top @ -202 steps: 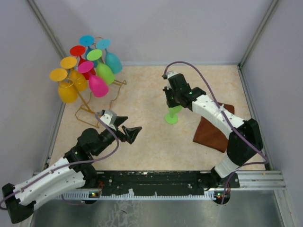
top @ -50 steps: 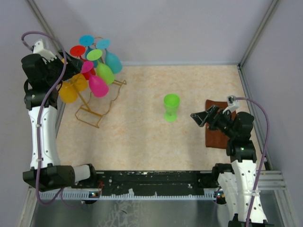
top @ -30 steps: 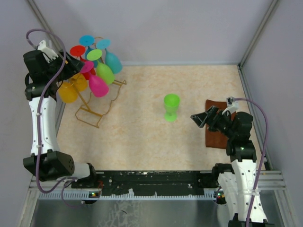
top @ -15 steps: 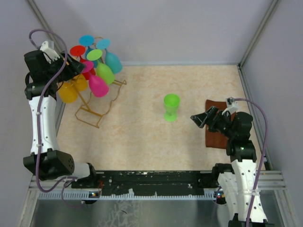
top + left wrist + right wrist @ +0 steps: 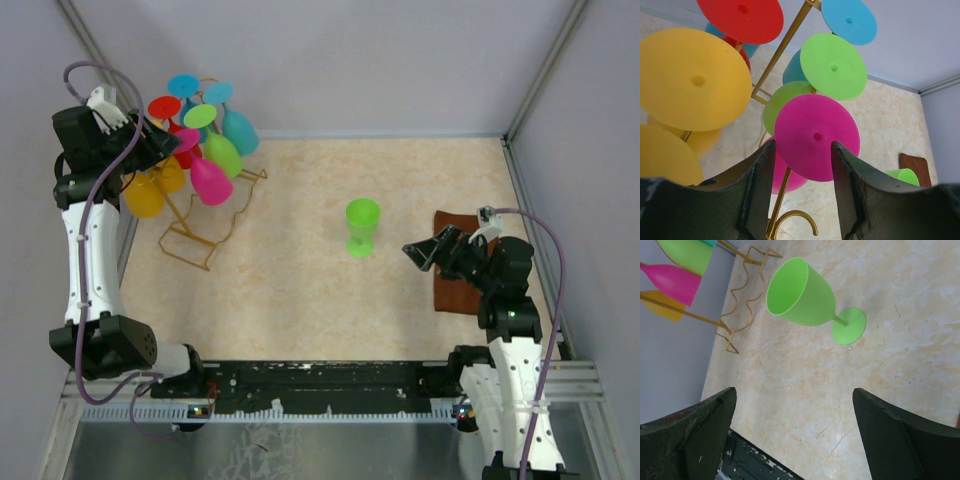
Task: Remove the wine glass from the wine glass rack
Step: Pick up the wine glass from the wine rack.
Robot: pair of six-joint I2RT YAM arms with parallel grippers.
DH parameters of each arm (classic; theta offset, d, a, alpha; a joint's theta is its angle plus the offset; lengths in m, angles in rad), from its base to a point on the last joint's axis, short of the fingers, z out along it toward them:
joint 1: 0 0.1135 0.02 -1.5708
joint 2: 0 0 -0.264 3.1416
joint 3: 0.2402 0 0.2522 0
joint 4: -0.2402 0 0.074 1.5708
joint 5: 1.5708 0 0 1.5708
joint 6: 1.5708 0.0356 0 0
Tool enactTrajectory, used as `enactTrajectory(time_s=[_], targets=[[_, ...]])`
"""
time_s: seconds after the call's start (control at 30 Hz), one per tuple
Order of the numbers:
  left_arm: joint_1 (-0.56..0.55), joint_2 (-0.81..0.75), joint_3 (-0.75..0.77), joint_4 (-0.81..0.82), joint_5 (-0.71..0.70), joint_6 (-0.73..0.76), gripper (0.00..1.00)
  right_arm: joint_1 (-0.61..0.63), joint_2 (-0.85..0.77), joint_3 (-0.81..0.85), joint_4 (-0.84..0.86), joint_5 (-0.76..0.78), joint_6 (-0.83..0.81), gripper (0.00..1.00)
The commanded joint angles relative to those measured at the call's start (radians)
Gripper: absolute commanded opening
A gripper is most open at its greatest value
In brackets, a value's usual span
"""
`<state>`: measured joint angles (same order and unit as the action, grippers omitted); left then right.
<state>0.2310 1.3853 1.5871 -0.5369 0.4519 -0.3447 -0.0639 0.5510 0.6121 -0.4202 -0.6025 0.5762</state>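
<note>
the step in hand looks to be the grasp of a hanging glass. nearest the left wrist camera, the left end effector [image 5: 802, 165] frames the round foot of the magenta plastic wine glass [image 5: 815, 137]. the glass hangs bowl-down on the tall golden-yellow wire wine glass rack [image 5: 785, 45], at about 10 o'clock on the beige stone-patterned desk [image 5: 900, 340].

to do this well, i would take the thin stem just under that foot, not the disc's rim. i would then slide the foot clear of its hook and out toward 4 o'clock, away from the big yellow foot [image 5: 692, 80] at 9 o'clock of it and the lime-green foot [image 5: 832, 67] at 12 o'clock (they crowd close, and a nudge could rock the light rack).

the left end effector's jaws stand partly apart and hold nothing; whether they touch the magenta foot i cannot tell. farther off, at 4 o'clock on the desk, the right end effector [image 5: 792, 395] gapes wide and empty, near an upright green plastic wine glass [image 5: 802, 292].
</note>
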Motion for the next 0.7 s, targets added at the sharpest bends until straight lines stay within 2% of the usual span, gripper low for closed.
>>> enactTrajectory(time_s=[0.0, 0.3, 0.67], targets=[[0.005, 0.002, -0.019, 0.045, 0.02, -0.026, 0.53, -0.008, -0.001, 0.054, 0.023, 0.004, -0.007, 0.99], [0.004, 0.0, -0.061, 0.095, 0.048, -0.045, 0.54, -0.008, 0.001, 0.049, 0.024, 0.012, -0.009, 0.99], [0.004, -0.025, -0.082, 0.131, 0.058, -0.076, 0.42, -0.008, 0.004, 0.045, 0.026, 0.012, -0.009, 0.99]])
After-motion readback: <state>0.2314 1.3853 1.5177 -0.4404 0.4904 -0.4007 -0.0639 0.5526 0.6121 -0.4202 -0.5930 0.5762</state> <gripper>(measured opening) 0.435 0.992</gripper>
